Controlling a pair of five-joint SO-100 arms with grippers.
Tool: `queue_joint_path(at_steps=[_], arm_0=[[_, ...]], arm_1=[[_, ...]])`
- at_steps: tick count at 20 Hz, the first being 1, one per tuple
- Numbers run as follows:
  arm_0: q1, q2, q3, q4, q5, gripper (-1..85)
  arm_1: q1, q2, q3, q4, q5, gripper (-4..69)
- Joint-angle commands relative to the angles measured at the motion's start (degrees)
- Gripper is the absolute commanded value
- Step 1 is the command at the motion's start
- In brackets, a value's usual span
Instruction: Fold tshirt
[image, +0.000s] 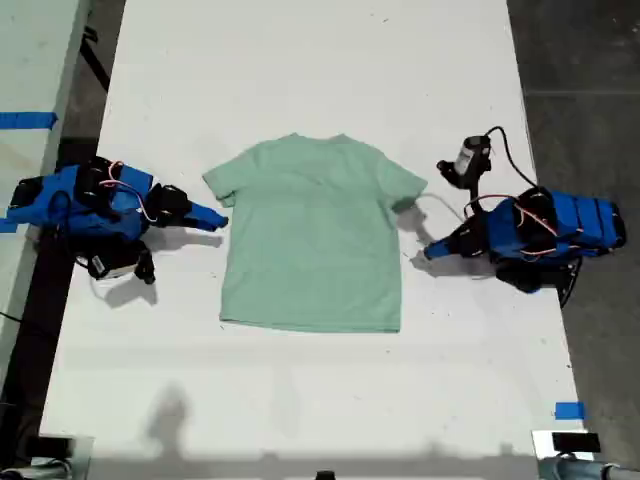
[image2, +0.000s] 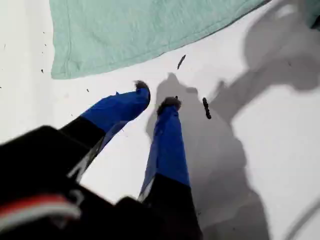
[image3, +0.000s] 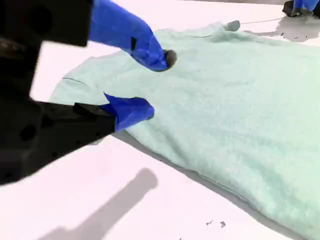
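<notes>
The pale mint-green tshirt (image: 312, 238) lies flat in the middle of the white table (image: 300, 60), collar toward the far edge. At the exterior view's left, my second gripper (image: 218, 220) reaches the shirt's side just below a sleeve. In its wrist view my second gripper (image3: 155, 85) is open, one blue finger above the cloth (image3: 240, 100) and the other at the cloth's edge. My first gripper (image: 430, 250), at the exterior view's right, stops short of the shirt. Seen from its wrist, my first gripper (image2: 156, 96) is slightly open over bare table, the tshirt (image2: 140, 30) beyond it.
A small black-and-silver device with a cable (image: 470, 160) stands on the table behind the first arm. Blue tape (image: 570, 410) marks the near corner at the exterior view's right. Another taped surface (image: 25, 120) runs along the exterior view's left. Dark specks (image2: 206, 107) dot the table.
</notes>
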Motion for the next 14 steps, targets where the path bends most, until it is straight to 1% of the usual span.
queue_joint_path(at_steps=[1, 9, 12, 14], arm_0=[[-0.2, 6.2, 0.4, -0.4, -4.2, 1.2], [-0.5, 6.2, 0.4, -0.4, -4.6, 1.0], [-1.8, 6.2, -0.9, -2.3, -6.2, 0.1], [-0.8, 6.1, -2.2, -4.5, -6.2, 0.1]], arm_1=[[1.3, 0.8, -0.7, -0.5, 33.6, -1.4], [1.2, 0.8, -0.7, -0.5, 33.9, -1.4], [-0.8, 0.8, -1.5, -0.1, 36.2, -1.4], [-1.5, 0.8, -3.5, 0.3, 36.7, -1.4]])
